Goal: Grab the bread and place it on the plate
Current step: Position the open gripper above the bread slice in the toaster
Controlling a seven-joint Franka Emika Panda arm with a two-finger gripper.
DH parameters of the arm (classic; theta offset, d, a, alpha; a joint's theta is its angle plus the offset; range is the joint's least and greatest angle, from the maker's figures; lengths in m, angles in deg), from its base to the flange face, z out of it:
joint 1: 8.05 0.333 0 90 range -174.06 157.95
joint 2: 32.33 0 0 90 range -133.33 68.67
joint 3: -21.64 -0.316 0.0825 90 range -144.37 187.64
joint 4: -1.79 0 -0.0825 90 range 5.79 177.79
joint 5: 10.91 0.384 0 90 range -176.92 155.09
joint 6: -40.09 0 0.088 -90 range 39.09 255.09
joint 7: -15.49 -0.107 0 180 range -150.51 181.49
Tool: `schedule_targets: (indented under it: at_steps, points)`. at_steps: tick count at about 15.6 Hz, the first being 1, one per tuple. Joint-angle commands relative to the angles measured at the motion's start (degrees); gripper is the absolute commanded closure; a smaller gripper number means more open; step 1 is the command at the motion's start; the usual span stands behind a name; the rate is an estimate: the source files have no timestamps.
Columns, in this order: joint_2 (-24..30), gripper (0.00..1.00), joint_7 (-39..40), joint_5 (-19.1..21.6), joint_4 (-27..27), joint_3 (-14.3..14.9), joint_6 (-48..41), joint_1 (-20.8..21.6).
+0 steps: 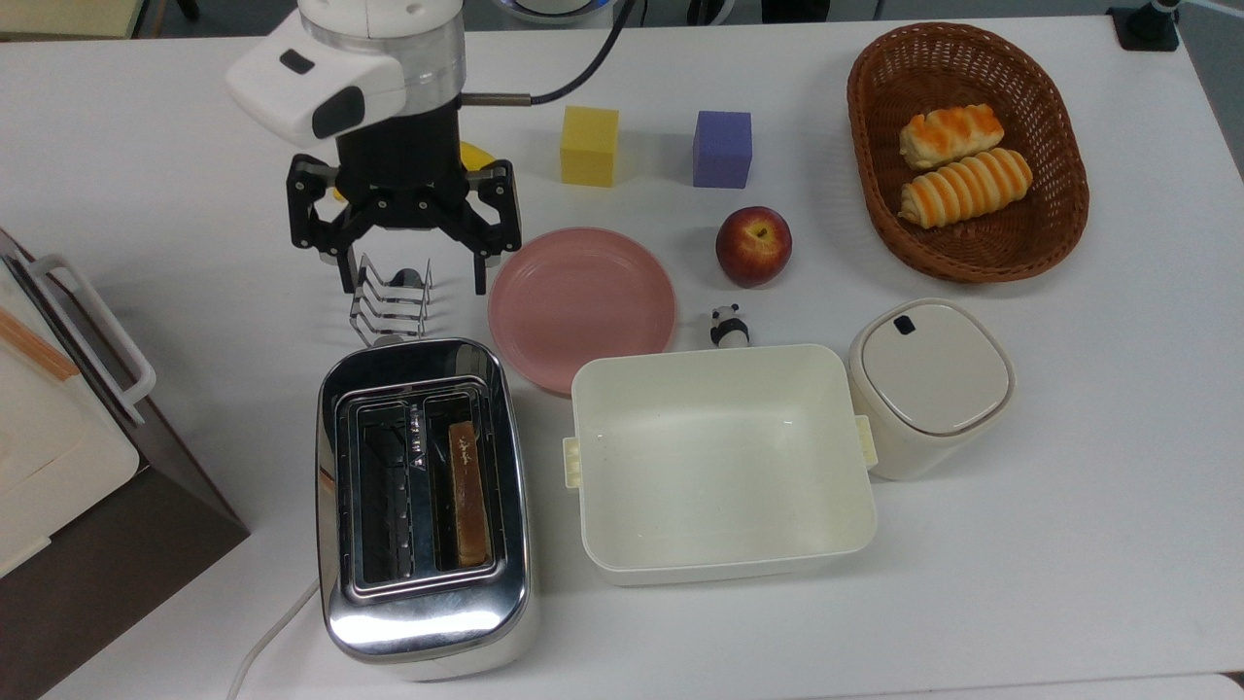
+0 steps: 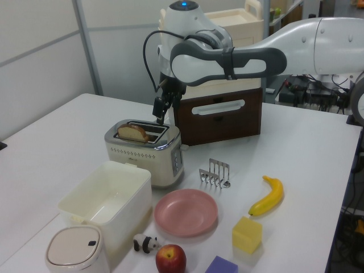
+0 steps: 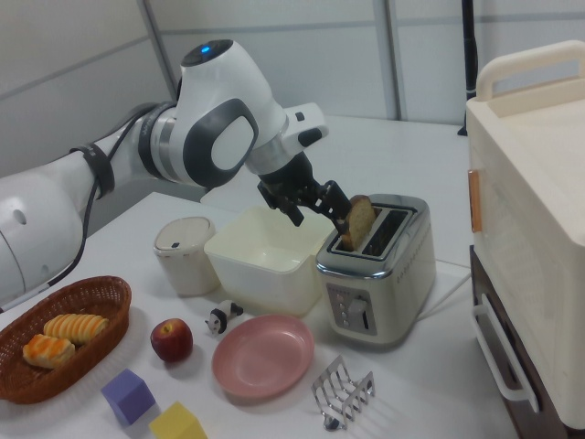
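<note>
While the bread [image 1: 468, 492] stands edge-on in the toaster [image 1: 424, 506], in the slot nearer the top view's right, the gripper [image 1: 411, 279] hangs spread wide and empty over the metal toast rack [image 1: 391, 302]. In the top view the slice lies well below the fingers, toward the picture's bottom edge, and the pink plate [image 1: 581, 305] sits just beside the finger on the top view's right. I judge the step in hand to be the approach: nothing is grasped yet.

In the left view the gripper [image 2: 160, 106] hovers above the toaster's [image 2: 147, 151] far end, and the bread [image 2: 134, 132] pokes out of its slot below and toward the left view's left of the fingers. The plate [image 2: 186, 212] lies on the table, lower and nearer the camera, bare.

In the right view the gripper [image 3: 315, 208] is close beside the bread [image 3: 356, 219], which rises tilted from the slot just to the right view's right of the fingers. The plate [image 3: 263, 357] is below them, in front of the toaster.

The next move, as I read it, calls for bringing the parted fingers over the slice's top edge, straddling its thin faces, lowering and closing gently before lifting straight up.
</note>
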Motion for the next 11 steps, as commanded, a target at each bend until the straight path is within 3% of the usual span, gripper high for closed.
schedule_targets:
  at_steps: [1, 11]
  points:
    - [-1.0, 0.00, -4.6, -1.0, -1.9, 0.2, 0.8, 1.1]
    - [-3.7, 0.00, -4.9, -3.0, -4.5, 0.3, 1.6, 1.2]
